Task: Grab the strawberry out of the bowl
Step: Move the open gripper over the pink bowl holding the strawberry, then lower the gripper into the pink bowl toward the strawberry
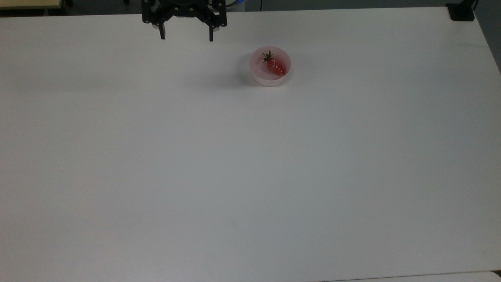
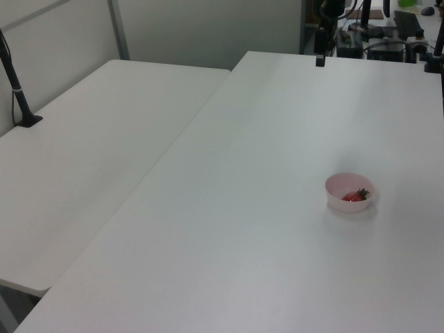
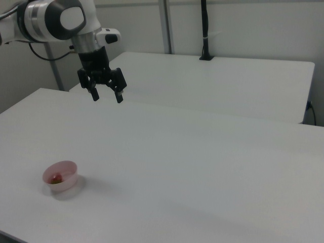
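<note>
A small red strawberry (image 1: 275,65) with a green cap lies inside the pale pink bowl (image 1: 259,76) on the white table. The left view shows the strawberry (image 2: 354,196) low in the bowl (image 2: 338,199); in the right view the strawberry (image 3: 56,177) sits in the bowl (image 3: 70,180) at the lower left. My black gripper (image 1: 186,37) hangs open and empty above the table's far edge, well to the top view's left of the bowl. The gripper (image 3: 107,97) is high above the table in the right view, and one finger (image 2: 320,60) shows in the left view.
The white table (image 1: 250,164) is wide and bare around the bowl. A second white table (image 2: 90,159) adjoins it, with a black post (image 2: 17,87) clamped on it. A black clamp (image 1: 462,11) sits at the top view's far right corner.
</note>
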You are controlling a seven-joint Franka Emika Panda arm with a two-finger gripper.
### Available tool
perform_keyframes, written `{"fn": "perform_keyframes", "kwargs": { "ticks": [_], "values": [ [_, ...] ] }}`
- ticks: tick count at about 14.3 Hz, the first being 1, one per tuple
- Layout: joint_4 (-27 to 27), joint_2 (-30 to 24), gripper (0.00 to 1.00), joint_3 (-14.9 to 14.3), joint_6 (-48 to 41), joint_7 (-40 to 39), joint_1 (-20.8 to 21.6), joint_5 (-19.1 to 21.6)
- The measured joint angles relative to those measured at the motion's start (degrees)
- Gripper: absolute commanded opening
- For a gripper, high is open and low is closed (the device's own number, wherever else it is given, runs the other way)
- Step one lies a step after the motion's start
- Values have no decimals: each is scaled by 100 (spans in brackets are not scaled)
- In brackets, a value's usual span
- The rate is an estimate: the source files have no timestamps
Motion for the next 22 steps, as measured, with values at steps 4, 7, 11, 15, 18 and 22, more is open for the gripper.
{"fn": "perform_keyframes", "kwargs": {
  "ticks": [4, 7, 11, 15, 18, 22],
  "values": [
    [-118, 179, 100, 43, 0, -5, 241, 4],
    [-505, 229, 96, 54, 0, 1, 687, 123],
    [-1434, 255, 91, 147, 410, 213, 1296, 253],
    [-2193, 279, 78, 377, 962, 564, 1611, 253],
    [-2360, 383, 71, 399, 994, 770, 1817, 253],
    [-2384, 645, 68, 399, 1191, 818, 1874, 253]
  ]
}}
